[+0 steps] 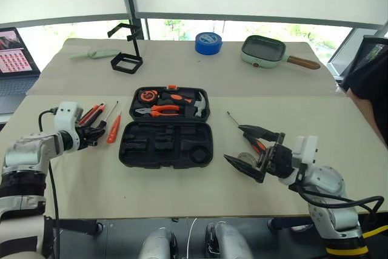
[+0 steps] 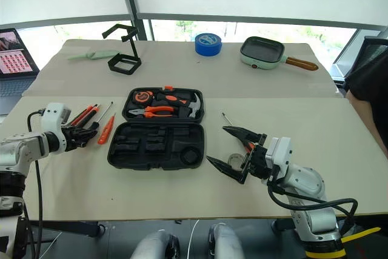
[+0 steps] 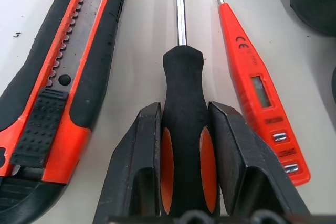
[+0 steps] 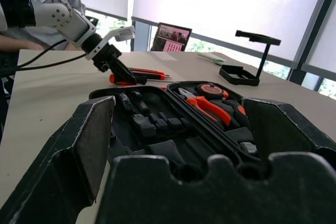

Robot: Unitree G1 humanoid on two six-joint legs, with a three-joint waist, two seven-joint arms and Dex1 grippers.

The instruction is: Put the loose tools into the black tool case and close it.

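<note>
**Lifting the long screwdriver cleanly out of the pile**

The long thin screwdriver with the black-and-orange handle (image 3: 186, 129) lies near the left edge of the beige table, its steel shaft pointing away from the robot. The left gripper (image 3: 185, 145) has its two black fingers pressed against either side of that handle, clenched on it, while the tool rests flat on the tabletop. Just beside it on one side sits the orange-and-black utility knife (image 3: 58, 93); on the other, a small orange tester screwdriver (image 3: 257, 87) (close enough that a careless sweep would drag one of them along).

From where I stand, the sound way to do this is to lift straight up before any sideways travel, so the shaft clears both neighbours, and to keep the handle level so the long tip does not catch the table.

The flat black plastic tool case (image 1: 167, 128) lies open at the middle of the table, to the right of the tools, pliers and other orange-handled pieces filling its far half, empty moulded slots in the near half. I'd judge the screwdriver needs to be laid along a long slot rather than dropped.

The right gripper (image 1: 253, 148) hovers released, jaws spread wide, above the table just right of the case, near a second small screwdriver (image 1: 233, 119).
</note>
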